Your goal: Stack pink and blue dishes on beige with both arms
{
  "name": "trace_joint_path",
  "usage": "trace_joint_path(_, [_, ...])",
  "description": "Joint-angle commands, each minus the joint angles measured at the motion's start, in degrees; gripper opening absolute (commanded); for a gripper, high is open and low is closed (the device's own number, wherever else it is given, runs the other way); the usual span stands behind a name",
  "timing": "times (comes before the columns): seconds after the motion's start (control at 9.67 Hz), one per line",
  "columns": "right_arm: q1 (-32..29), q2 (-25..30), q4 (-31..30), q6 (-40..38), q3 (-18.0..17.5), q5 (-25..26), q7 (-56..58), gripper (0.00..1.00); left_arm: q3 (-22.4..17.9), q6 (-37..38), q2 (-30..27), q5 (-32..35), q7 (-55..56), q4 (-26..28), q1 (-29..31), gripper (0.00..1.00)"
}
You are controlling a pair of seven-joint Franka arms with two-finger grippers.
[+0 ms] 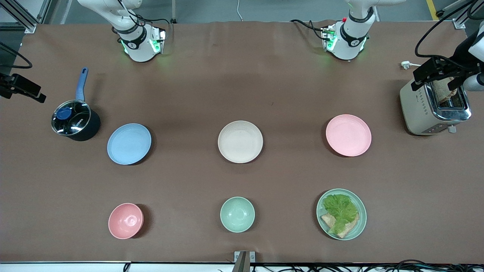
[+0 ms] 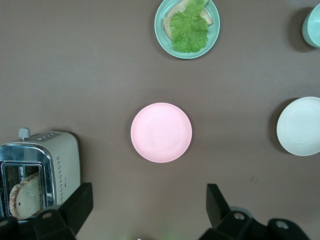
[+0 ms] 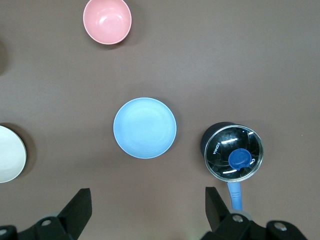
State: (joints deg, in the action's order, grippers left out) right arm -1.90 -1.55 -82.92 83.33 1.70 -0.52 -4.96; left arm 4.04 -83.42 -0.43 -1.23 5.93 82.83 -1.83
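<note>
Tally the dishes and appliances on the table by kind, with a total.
Plates: 4 — blue plate, beige plate, pink plate, green plate
Bowls: 2 — pink bowl, green bowl
Pots: 1 — pot
Toasters: 1 — toaster
Total: 8

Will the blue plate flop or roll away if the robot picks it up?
Probably neither. The blue plate looks stiff, holding its round rim. It lies flat, so rolling seems unlikely. Its matte, shallow edge may be tricky for the right pincer, open above.
</note>
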Motion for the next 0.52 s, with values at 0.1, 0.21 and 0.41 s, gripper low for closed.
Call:
trace_joint_path(0.1, [-0.29,-0.03,0.30,-0.53,-0.20,0.26,0.65,1.00,0.53,-0.43,0.25,0.36,-0.48,1.28,0.69,1.00])
trace_joint_path(0.21, [-0.12,-0.73,0.39,-0.27,-0.20,0.69,0.65,1.00,0.27,-0.52,0.34,-0.17,-0.57,1.28,0.78,1.00])
trace_joint_path(0.41, [-0.03,-3.36,0.13,0.17,-0.38,0.26,0.74,1.00,-0.17,-0.78,0.34,-0.26,0.57,1.71,0.78,1.00])
